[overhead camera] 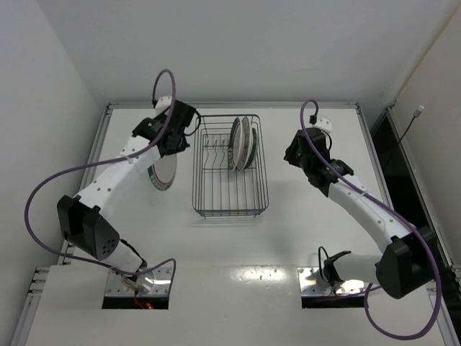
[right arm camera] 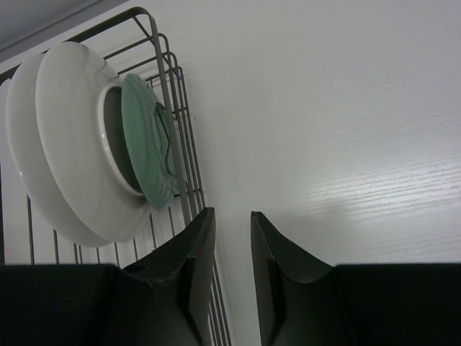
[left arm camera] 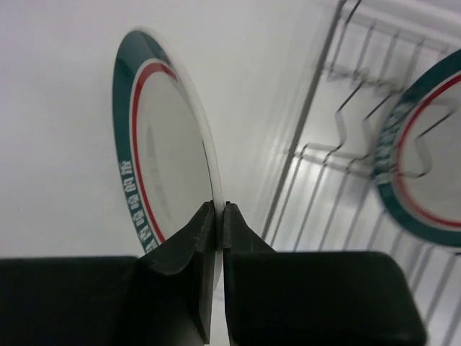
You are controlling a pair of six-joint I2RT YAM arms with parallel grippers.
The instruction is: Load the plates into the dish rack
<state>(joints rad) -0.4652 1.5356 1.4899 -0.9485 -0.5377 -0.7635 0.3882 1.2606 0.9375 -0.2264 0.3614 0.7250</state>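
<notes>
Closest in, the left fingers (left arm camera: pixel 193 252) are pinched shut on the rim of a white plate with green-and-red rings (left arm camera: pixel 155 166). They hold it up on edge, just left of the dish rack (overhead camera: pixel 230 194). From the top view I can't honestly tell if the plate's lower edge touches the tabletop (overhead camera: pixel 288 238) or hangs just above it, since the arm covers part of it.

On the other side, the right fingers (right arm camera: pixel 193 267) are spread apart with nothing between them. They hover over bare tabletop just beside the rack's right wall.

The rack sits between the 2 arms, long side running away from the bases. At its far end, 3 plates stand on edge among the prongs, packed close together:
- a second green-and-red ringed plate (left arm camera: pixel 425 166), facing the left arm
- a larger white plate (right arm camera: pixel 65 158) next to it
- a smaller plate (right arm camera: pixel 148 144) nearest the right wall, pale greenish from the back, leaning against the big one
</notes>
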